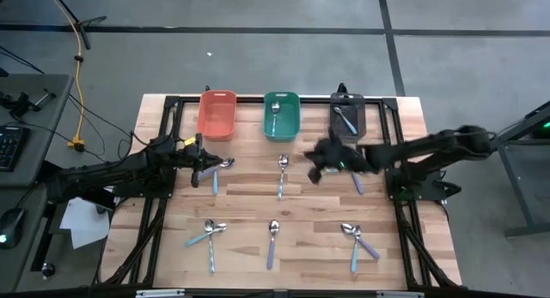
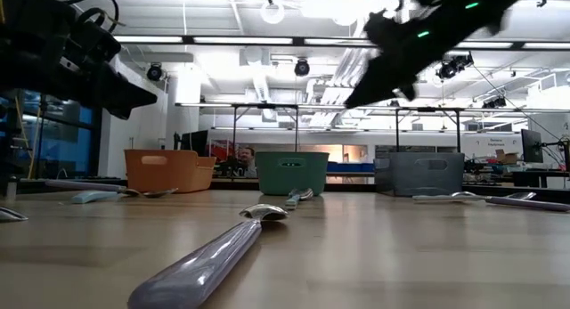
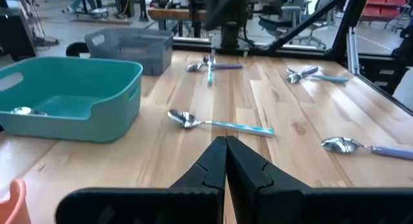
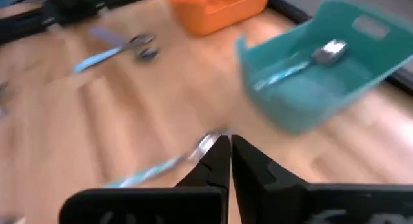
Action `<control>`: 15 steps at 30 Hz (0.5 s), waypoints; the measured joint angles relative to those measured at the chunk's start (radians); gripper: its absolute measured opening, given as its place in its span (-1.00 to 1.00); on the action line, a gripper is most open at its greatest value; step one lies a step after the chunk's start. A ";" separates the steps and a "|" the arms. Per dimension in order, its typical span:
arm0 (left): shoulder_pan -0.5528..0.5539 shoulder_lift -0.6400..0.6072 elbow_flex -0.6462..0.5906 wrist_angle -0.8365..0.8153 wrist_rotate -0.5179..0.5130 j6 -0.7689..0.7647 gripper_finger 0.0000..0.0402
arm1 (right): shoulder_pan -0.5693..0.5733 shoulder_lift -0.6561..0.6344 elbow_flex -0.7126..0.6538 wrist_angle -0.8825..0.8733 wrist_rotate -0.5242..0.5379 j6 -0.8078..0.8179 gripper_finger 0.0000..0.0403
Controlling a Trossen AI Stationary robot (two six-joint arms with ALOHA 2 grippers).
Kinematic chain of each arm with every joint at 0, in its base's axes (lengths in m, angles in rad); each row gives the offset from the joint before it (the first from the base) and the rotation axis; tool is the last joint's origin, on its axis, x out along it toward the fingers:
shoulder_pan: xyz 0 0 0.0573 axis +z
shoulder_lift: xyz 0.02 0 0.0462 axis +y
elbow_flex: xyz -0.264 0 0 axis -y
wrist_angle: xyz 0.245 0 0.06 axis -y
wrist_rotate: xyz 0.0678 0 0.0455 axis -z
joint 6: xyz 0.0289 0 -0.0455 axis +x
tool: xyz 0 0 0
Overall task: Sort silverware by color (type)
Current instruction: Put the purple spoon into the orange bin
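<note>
Wooden tabletop (image 1: 301,203) carried scattered spoons nearest me, and with the right gripper (image 1: 316,172) pressed together empty above them, left gripper (image 1: 204,171) likewise closed, I judged reopening before descending on the central spoon (image 1: 282,173) below the teal bin (image 1: 282,118) essential.

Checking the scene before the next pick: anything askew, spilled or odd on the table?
Nothing stands out. The orange bin, teal bin and grey bin sit upright in a row. One spoon lies in the teal bin, one in the grey. The remaining spoons lie flat on the table, some in overlapping clusters.
</note>
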 joint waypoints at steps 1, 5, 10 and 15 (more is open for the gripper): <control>0.000 0.007 0.000 0.005 0.000 0.000 -1.00 | 0.042 -0.019 -0.015 -0.026 0.025 0.030 -1.00; 0.000 0.038 0.000 0.040 0.000 0.000 -1.00 | 0.217 -0.052 -0.011 -0.217 0.139 0.195 -1.00; 0.000 0.073 0.000 0.088 0.000 0.000 -1.00 | 0.399 -0.047 0.021 -0.415 0.151 0.449 -1.00; 0.000 0.098 0.000 0.127 0.000 -0.001 -1.00 | 0.568 -0.047 0.057 -0.558 0.076 0.733 -1.00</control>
